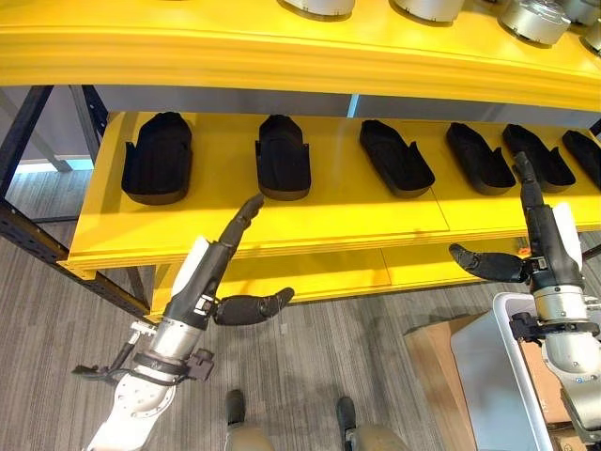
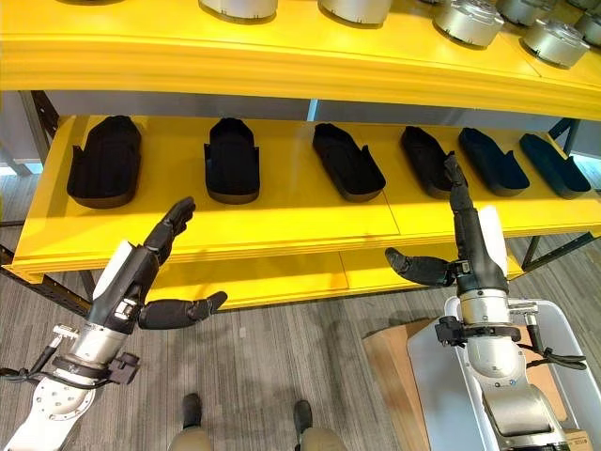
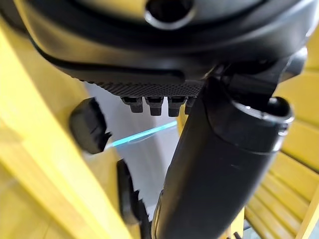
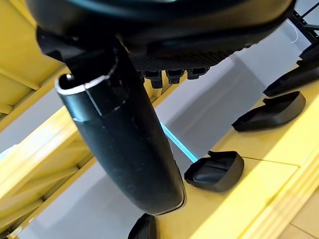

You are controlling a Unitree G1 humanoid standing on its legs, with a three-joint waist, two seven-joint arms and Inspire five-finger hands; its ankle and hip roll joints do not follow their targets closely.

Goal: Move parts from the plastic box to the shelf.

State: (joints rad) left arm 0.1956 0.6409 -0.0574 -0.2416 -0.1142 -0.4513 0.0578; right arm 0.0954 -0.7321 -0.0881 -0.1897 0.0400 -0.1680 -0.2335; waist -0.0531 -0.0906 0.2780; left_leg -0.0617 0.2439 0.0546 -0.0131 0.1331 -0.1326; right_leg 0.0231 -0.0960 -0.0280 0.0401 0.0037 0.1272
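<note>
Parts: six black moulded shells sit in a row on the yellow shelf [image 1: 310,221], e.g. one [image 1: 283,157] just past the left hand's fingertips, another [image 1: 479,156] just up-left of the right hand's fingertips. None held. Look like hard plastic, hollow, prob. light and stiff, matte so not very slippery; not fragile by the look. Best hold, I'd say: pinch across the narrow width, thumb on one side wall, fingers on the other, near the mid-length so it doesn't tip.

Left hand [image 1: 221,263]: fingers straight, pointing up at the shelf edge, thumb stuck out sideways toward the robot's right. Empty, touching nothing. Left wrist view agrees: thumb out, nothing in the palm, at least three shells beyond it.

Right hand [image 1: 543,240]: same pose, fingers straight up over the shelf front, thumb out toward the robot's left. Empty too. Right wrist view shows shells on the shelf beyond the thumb.

Box [image 1: 512,366]: white plastic, below and beside the right wrist, near its forearm. Inside can't be seen, so can't tell whether parts remain.

Above both hands, upper shelf [image 1: 300,47] w/ round silver metal parts [image 1: 535,19]. Cardboard [image 1: 437,362] on the floor left of the box.

Judgement: both hands free, between cycles; next pick would need a reach down to the box.
</note>
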